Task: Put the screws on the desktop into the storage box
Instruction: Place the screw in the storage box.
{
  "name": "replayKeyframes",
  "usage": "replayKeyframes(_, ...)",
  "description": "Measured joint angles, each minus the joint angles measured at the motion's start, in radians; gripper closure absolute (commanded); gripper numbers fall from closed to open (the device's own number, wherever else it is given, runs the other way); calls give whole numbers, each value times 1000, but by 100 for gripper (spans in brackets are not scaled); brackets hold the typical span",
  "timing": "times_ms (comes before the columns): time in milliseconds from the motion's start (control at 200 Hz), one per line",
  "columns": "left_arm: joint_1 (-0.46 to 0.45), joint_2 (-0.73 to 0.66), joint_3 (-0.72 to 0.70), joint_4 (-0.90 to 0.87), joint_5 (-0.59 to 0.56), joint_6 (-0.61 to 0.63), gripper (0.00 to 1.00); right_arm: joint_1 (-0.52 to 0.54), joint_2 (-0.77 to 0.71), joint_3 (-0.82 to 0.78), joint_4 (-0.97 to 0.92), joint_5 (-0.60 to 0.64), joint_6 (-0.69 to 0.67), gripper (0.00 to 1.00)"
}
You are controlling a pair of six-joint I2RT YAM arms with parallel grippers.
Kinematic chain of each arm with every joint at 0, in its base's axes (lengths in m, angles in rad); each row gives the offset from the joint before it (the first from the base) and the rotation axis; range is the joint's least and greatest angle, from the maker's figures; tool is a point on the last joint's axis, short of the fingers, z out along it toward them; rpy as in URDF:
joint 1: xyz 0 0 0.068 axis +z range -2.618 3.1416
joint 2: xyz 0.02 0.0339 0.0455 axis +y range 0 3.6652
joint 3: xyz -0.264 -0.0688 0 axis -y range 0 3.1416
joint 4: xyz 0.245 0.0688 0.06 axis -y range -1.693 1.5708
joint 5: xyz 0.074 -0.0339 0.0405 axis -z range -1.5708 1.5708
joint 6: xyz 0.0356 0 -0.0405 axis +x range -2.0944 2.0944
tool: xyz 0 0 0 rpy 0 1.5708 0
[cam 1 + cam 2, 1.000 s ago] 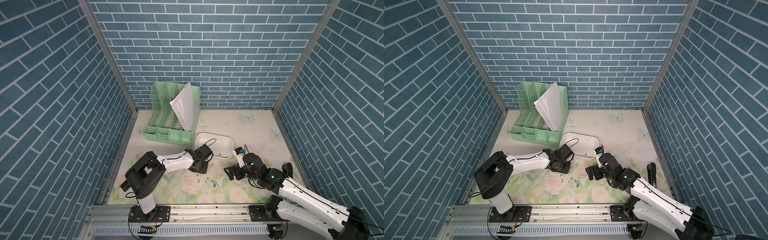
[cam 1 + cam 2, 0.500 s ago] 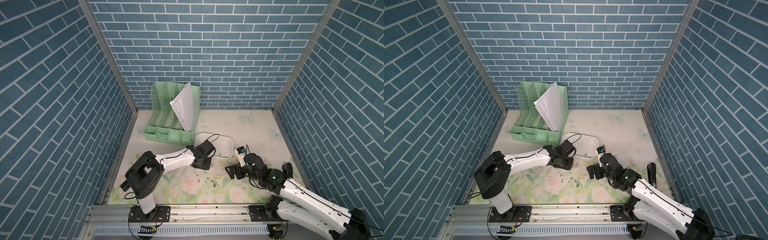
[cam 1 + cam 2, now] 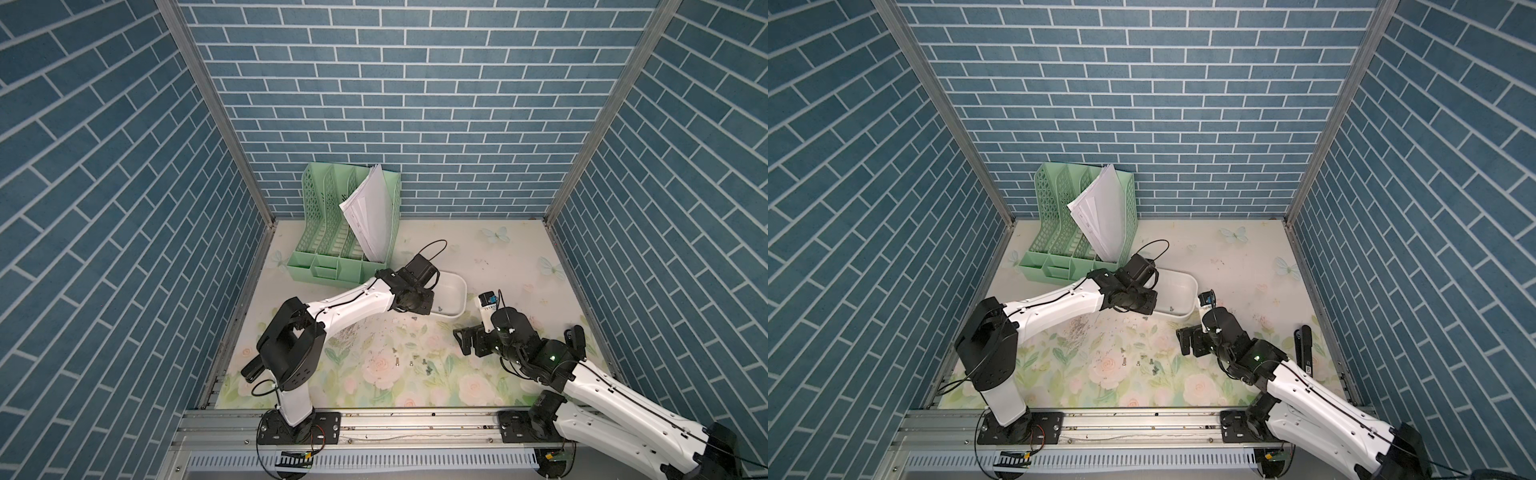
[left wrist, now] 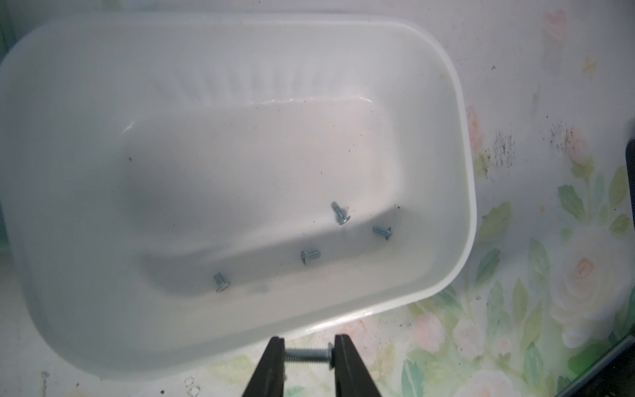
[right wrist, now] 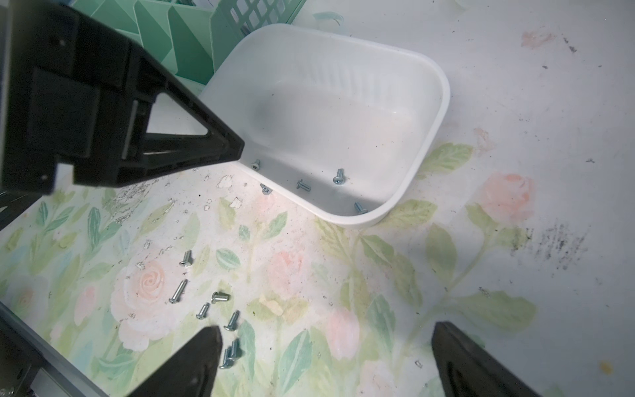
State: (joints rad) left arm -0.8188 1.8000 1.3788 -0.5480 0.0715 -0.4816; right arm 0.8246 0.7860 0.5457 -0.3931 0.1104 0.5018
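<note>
My left gripper (image 4: pixel 308 357) is shut on one silver screw (image 4: pixel 307 354), clamped lengthwise between its black fingertips. It hangs just outside the near rim of the white storage box (image 4: pixel 460 144), over the flowered desktop (image 3: pixel 498 257). In both top views it sits at the box's (image 3: pixel 455 286) (image 3: pixel 1185 286) near left corner. Several screws (image 4: pixel 309 256) lie inside the box. Several more screws (image 5: pixel 206 306) (image 3: pixel 415 363) (image 3: pixel 1144 359) lie loose on the desktop, one (image 5: pixel 265 189) right beside the box wall. My right gripper (image 5: pixel 326 361) (image 3: pixel 467 343) stands wide open and empty, low beside that cluster.
A mint-green file rack (image 3: pixel 345 232) (image 3: pixel 1075 232) with white papers stands behind the box at the back left. Blue brick walls close in three sides. A black object (image 3: pixel 1304 349) lies by the right wall. Dark scuff marks (image 5: pixel 549 240) speckle the desktop.
My left gripper has travelled from the desktop up and back toward the box's near rim. The right arm has barely shifted and stays open.
</note>
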Motion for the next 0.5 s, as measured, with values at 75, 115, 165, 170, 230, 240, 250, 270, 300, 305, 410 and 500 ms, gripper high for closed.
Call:
replayKeyframes(75, 14, 29, 21, 3, 3, 8, 71, 0, -3, 0, -1, 3, 0, 0)
replayKeyframes(115, 22, 43, 31, 2, 4, 13, 70, 0, -5, 0, -2, 4, 0, 0)
replayKeyframes(165, 31, 60, 45, 0, 5, 21, 69, 0, -5, 0, -3, 5, 0, 0)
replayKeyframes(170, 31, 61, 46, 0, 5, 21, 69, 0, -5, 0, -3, 5, 0, 0)
replayKeyframes(230, 40, 80, 63, 1, 6, 28, 65, 0, -2, 0, -4, 4, 0, 0)
replayKeyframes(240, 42, 82, 64, 1, 6, 29, 64, 0, -1, 0, -4, 5, 0, 0)
replayKeyframes(250, 43, 84, 66, 1, 8, 29, 62, 0, 1, 0, -4, 4, 0, 0)
replayKeyframes(270, 45, 87, 69, 1, 8, 32, 59, 0, 5, 0, -4, 3, 0, 0)
replayKeyframes(300, 50, 90, 71, 2, 9, 35, 57, 0, 12, 0, -4, 2, 0, 0)
replayKeyframes(305, 50, 90, 71, 2, 10, 34, 57, 0, 13, 0, -4, 2, 0, 0)
replayKeyframes(410, 61, 91, 73, 1, 15, 44, 44, 0, 37, 0, -4, -1, 0, 0)
replayKeyframes(500, 69, 90, 73, 0, 23, 51, 26, 0, 48, 0, -4, -3, 0, 0)
